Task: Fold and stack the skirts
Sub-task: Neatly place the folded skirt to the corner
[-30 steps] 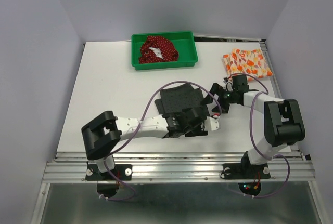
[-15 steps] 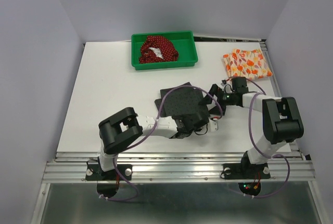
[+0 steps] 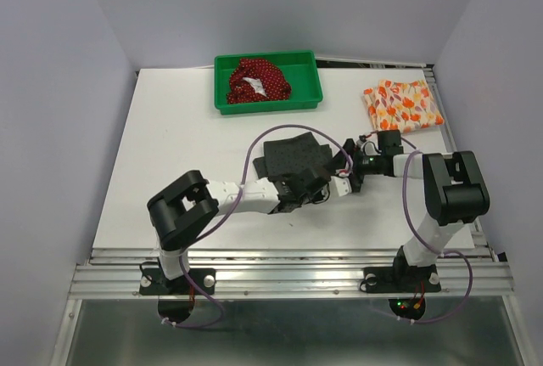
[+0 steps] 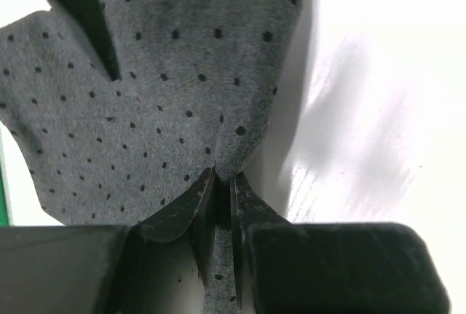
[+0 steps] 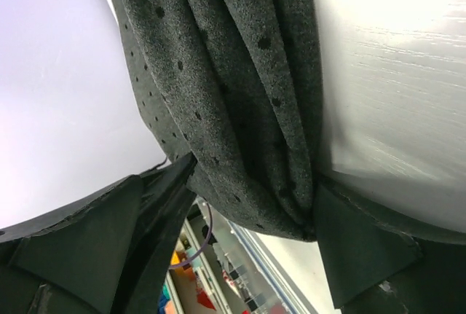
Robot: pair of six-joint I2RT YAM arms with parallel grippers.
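White table (image 3: 187, 154) fills the view, with the grey skirt (image 3: 288, 158) lying at mid-frame. The left hand (image 4: 222, 179) is pinched tight on a fold at its edge. The right hand (image 5: 247, 183) is open around a bunched fold. The red dotted skirt (image 3: 259, 79) sits in the green tray (image 3: 310, 98) at upper centre, and the orange patterned skirt (image 3: 403, 104) lies at upper right.

grey skirt (image 4: 160, 88): cropped at top, both wrist cams | near edge under left arm (image 3: 254, 197)

grey dotted skirt (image 3: 293, 158) bunched up mid counter (image 3: 187, 145); red dotted skirt (image 3: 254, 79) crumpled in green tray (image 3: 267, 109); orange-white skirt (image 3: 403, 104) folded, far right.
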